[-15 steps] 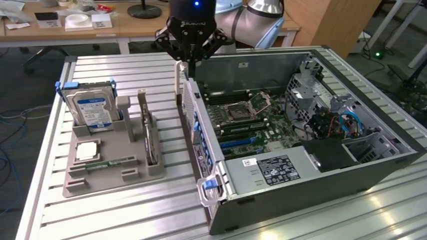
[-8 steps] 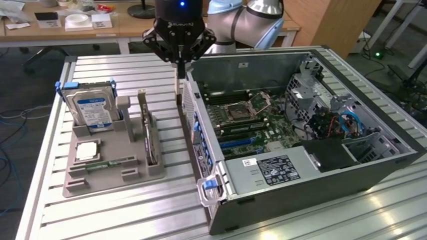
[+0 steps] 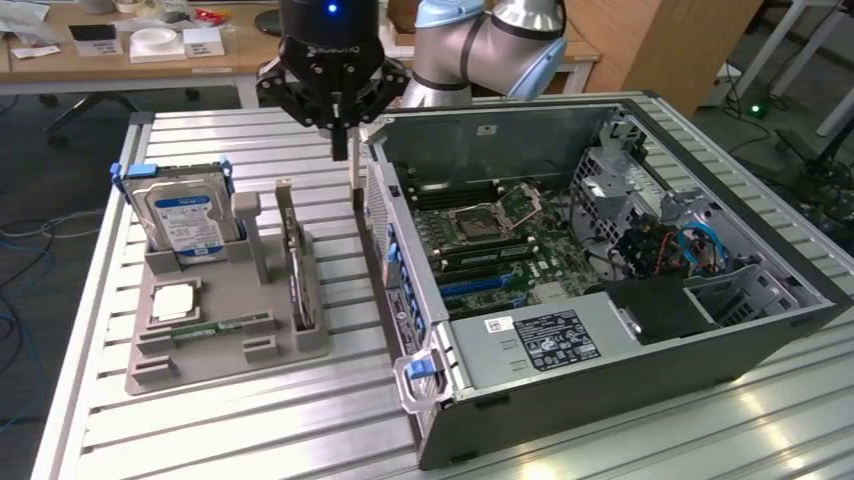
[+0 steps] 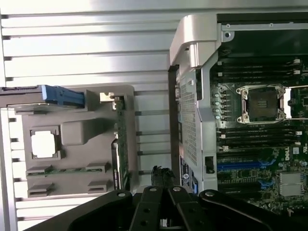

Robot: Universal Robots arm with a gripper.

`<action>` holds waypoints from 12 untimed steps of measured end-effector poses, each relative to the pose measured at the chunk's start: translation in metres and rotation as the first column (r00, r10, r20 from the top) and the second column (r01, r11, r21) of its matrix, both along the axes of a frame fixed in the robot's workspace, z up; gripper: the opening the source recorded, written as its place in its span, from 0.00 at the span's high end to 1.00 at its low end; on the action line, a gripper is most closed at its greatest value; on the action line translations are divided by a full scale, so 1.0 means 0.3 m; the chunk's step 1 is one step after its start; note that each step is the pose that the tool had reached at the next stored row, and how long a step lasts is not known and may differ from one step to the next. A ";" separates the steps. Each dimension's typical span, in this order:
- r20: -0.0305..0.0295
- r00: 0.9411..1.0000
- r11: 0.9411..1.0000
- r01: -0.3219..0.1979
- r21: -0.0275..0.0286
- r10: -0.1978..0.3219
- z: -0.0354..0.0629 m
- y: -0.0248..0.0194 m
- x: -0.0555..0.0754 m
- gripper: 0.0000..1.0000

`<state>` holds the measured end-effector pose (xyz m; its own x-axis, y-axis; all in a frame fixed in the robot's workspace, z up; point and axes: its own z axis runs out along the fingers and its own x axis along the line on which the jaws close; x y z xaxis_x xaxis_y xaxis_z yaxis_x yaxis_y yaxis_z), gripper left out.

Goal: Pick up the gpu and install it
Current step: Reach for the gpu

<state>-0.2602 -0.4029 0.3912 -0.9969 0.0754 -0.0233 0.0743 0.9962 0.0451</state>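
step: approach, gpu upright in tray | gripper closed, empty-looking, hovering to the exterior view's right of it | pickup likely needs jaws opened over card's top edge

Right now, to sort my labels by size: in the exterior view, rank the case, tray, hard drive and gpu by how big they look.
1. case
2. tray
3. hard drive
4. gpu: it stands edge-on, so its place below the hard drive is unsure.
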 end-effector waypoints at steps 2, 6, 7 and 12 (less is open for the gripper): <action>0.000 1.000 1.000 0.000 0.000 0.000 0.000 -0.001 -0.018 0.90; 0.000 1.000 1.000 0.000 0.000 0.000 -0.001 -0.003 -0.054 0.90; 0.000 1.000 1.000 0.000 0.000 0.000 -0.001 -0.003 -0.063 0.90; 0.000 1.000 1.000 0.000 0.000 0.000 -0.001 -0.006 -0.109 0.90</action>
<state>-0.2928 -0.4046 0.3908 -0.9969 0.0752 -0.0233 0.0741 0.9962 0.0451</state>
